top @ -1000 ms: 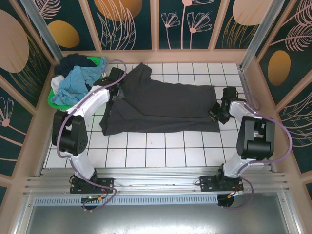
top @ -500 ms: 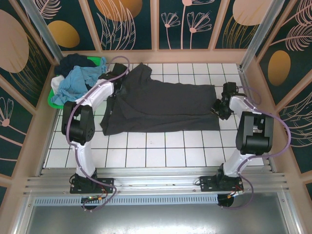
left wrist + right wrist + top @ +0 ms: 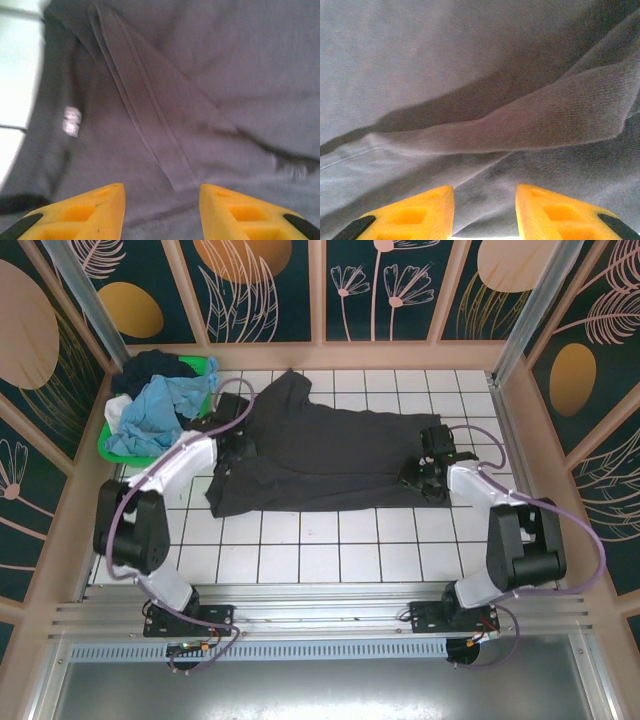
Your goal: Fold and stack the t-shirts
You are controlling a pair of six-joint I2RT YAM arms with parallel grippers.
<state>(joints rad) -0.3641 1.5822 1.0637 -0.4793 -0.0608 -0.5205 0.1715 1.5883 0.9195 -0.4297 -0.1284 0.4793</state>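
A large charcoal-grey t-shirt (image 3: 330,460) lies spread across the white tiled table, a sleeve reaching toward the back. My left gripper (image 3: 238,448) hovers over its left part, open, yellow fingers (image 3: 95,210) apart above a hemmed fold (image 3: 150,125) and a small white label (image 3: 72,121). My right gripper (image 3: 420,475) sits over the shirt's right edge, open, fingers (image 3: 555,212) straddling a raised fold of grey cloth (image 3: 520,125). Light blue, dark navy and white shirts (image 3: 155,410) are heaped in the basket at the back left.
The bright green basket (image 3: 108,445) stands at the back left corner against the wall. Wooden-framed patterned walls enclose the table on three sides. Bare white tiles (image 3: 330,545) stretch between the shirt and the arm bases.
Both grippers moved inward onto the charcoal shirt: the left came forward from near the basket, the right shifted left from the table's right edge. The shirt's right edge looks slightly bunched.
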